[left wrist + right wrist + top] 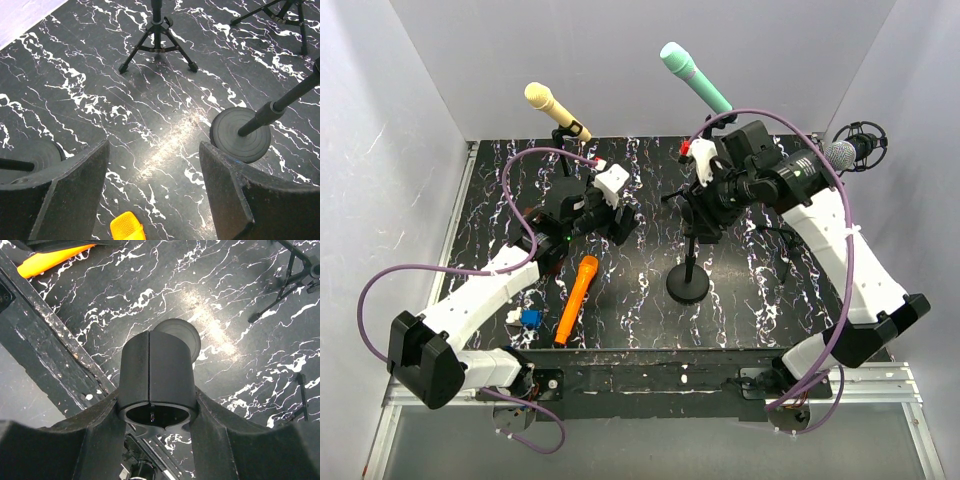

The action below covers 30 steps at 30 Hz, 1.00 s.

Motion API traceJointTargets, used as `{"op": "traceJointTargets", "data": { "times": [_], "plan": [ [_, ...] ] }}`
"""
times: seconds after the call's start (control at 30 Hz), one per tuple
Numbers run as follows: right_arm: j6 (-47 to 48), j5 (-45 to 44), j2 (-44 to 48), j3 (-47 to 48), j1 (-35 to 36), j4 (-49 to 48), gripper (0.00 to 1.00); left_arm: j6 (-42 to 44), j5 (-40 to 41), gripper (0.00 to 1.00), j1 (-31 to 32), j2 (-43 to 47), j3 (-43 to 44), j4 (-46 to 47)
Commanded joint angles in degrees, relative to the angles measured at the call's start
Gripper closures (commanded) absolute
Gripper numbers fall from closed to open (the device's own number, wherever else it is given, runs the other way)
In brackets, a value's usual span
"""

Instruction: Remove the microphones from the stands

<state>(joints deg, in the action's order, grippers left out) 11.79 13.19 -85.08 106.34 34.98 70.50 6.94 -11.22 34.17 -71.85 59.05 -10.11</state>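
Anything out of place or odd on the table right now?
The orange microphone lies flat on the table, off any stand. The clip on the round-base stand is empty, yet the right gripper is clamped around it. Nothing looks spilled or broken.

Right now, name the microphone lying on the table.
The orange microphone, by the left arm. The yellow microphone, teal microphone and grey microphone all sit up on stands.

My top camera looks down from behind; both wrist cameras face the table (150, 100) closely, sharing the round stand base (240, 135).
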Motion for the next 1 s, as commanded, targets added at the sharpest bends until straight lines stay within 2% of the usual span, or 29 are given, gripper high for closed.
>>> {"op": "traceJointTargets", "data": {
  "times": [0.0, 0.47, 0.77, 0.9, 0.93, 0.97],
  "plan": [
    [0.95, -0.97, 1.05, -3.85, 0.88, 1.22, 0.99, -0.87, -1.96, 0.29, -0.42, 1.63, 0.28, 0.35],
    [2.09, 0.69, 3.25, -19.77, 0.70, -0.45, 0.99, -1.32, -5.39, 0.30, -0.60, 1.63, 0.28, 0.70],
    [2.98, 0.78, 0.62, -23.37, 0.61, -1.86, 0.99, -1.14, -6.88, 0.30, -0.69, 2.33, -0.25, 0.97],
    [2.27, 0.26, -0.09, -22.50, 0.53, -2.65, 0.99, -0.44, -11.53, 0.30, -0.69, 2.33, -1.04, 2.02],
    [2.10, 0.34, 0.00, -21.71, 0.44, -2.47, 0.96, -0.44, -13.19, 0.29, -0.69, 2.33, -1.21, 2.54],
    [2.01, 1.13, -0.09, -20.23, 0.26, -2.12, 0.80, -0.35, -15.56, 0.27, -0.69, 2.07, -1.48, 2.99]
  ]
}}
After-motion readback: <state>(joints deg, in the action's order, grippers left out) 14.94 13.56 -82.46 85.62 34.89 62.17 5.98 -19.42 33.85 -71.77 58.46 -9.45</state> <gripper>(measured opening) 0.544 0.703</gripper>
